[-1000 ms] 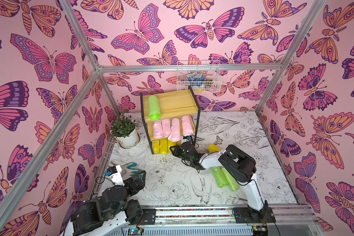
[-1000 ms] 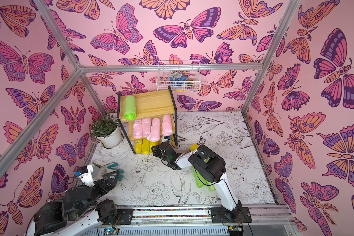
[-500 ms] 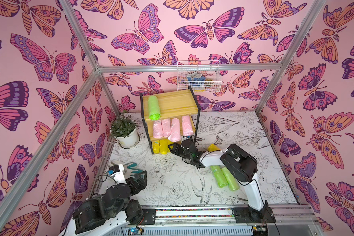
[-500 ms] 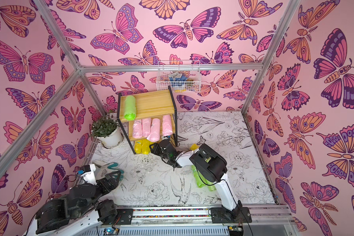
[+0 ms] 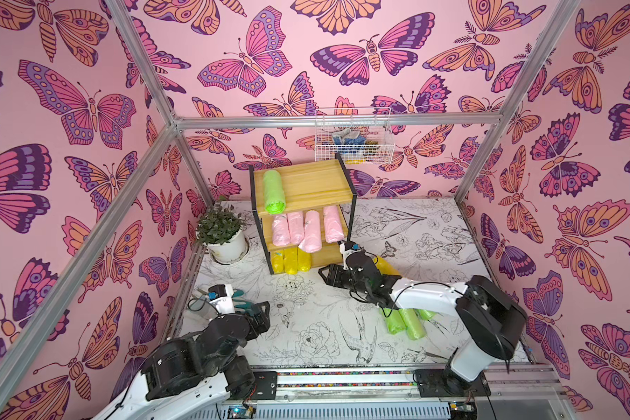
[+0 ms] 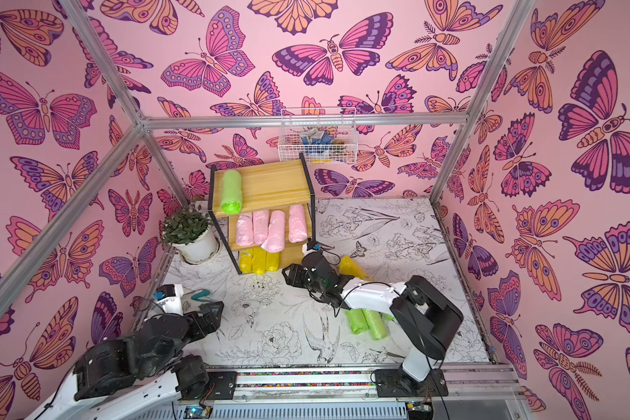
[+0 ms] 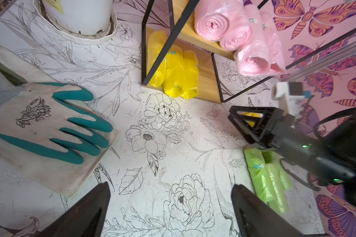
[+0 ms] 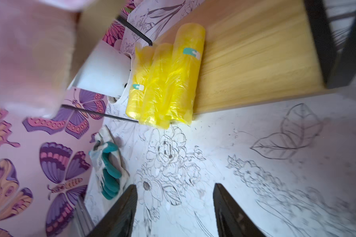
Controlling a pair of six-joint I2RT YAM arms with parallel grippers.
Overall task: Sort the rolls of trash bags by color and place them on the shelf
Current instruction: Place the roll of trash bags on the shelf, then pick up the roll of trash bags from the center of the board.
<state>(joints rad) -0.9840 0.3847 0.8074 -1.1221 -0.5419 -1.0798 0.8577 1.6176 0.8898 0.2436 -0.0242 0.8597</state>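
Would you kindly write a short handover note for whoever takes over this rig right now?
Grippers: left gripper has its fingers open and empty, above the table near a white and teal work glove. The right gripper has its fingers open and empty, facing the bottom tier of the stepped wooden shelf.
Done: four pale pink plastic rolls on the middle tier, three yellow plastic rolls on the bottom tier, one lime green plastic roll on the top tier.
Left: one loose yellow roll on the table by the right gripper; apparently three lime green rolls on the table under the right arm.
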